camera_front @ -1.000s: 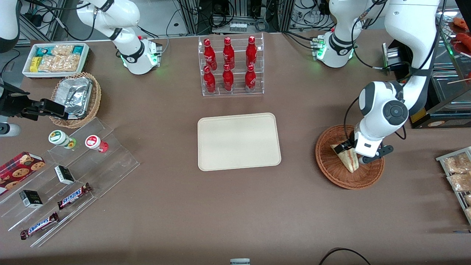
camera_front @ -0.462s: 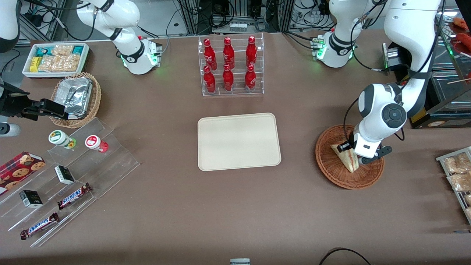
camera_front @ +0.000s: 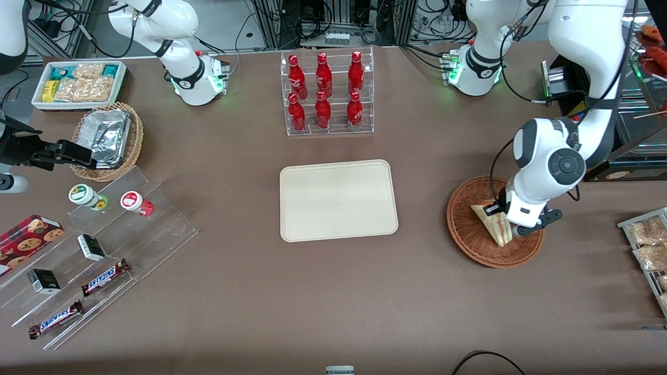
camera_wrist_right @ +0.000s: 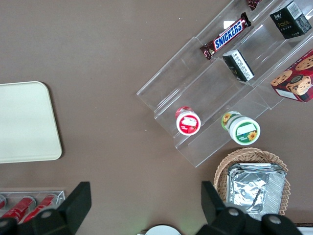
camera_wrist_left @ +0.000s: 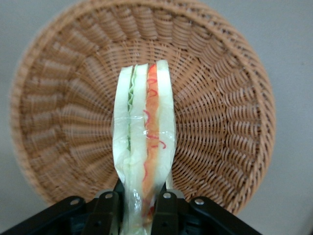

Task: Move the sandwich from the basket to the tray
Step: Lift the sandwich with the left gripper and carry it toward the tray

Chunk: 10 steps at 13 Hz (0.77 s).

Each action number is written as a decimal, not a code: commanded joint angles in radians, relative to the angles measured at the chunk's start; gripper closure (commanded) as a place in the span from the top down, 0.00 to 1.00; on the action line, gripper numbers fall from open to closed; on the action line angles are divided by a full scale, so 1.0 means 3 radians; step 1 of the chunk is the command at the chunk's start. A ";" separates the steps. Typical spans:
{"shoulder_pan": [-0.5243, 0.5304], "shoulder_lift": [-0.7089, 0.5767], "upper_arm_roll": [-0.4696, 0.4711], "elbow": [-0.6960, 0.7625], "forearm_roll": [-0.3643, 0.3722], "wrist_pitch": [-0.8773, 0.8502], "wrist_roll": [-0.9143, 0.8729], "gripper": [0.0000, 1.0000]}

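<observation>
The sandwich, a wrapped white-bread wedge with red, orange and green filling, is in the reddish-brown wicker basket toward the working arm's end of the table. My left gripper is closing on the sandwich, which still stands on the basket's floor. In the left wrist view the sandwich stands between the two black fingers of the gripper, with the basket below it. The cream-beige tray lies bare at the table's middle; its corner shows in the right wrist view.
A clear rack of red bottles stands farther from the camera than the tray. A wire rack of packets lies at the working arm's table edge. A tiered acrylic stand with snacks, a tan foil basket and a white snack bin lie toward the parked arm's end.
My gripper, closing on the sandwich, has stayed in place over the basket.
</observation>
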 commanded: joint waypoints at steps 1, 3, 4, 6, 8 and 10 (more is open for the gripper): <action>-0.0149 -0.0022 -0.0032 0.0597 0.0130 -0.0681 -0.0043 0.00; -0.0358 -0.0011 -0.0038 0.0899 0.0119 -0.0902 -0.0088 0.00; -0.0461 -0.0006 -0.0038 0.1017 0.0099 -0.0964 -0.0094 0.00; -0.0721 0.0009 -0.0038 0.1145 0.0089 -0.0985 -0.0272 0.00; -0.0926 0.0111 -0.0043 0.1278 0.0079 -0.0980 -0.0359 0.00; -0.1162 0.0284 -0.0043 0.1416 -0.0074 -0.0970 -0.0385 0.00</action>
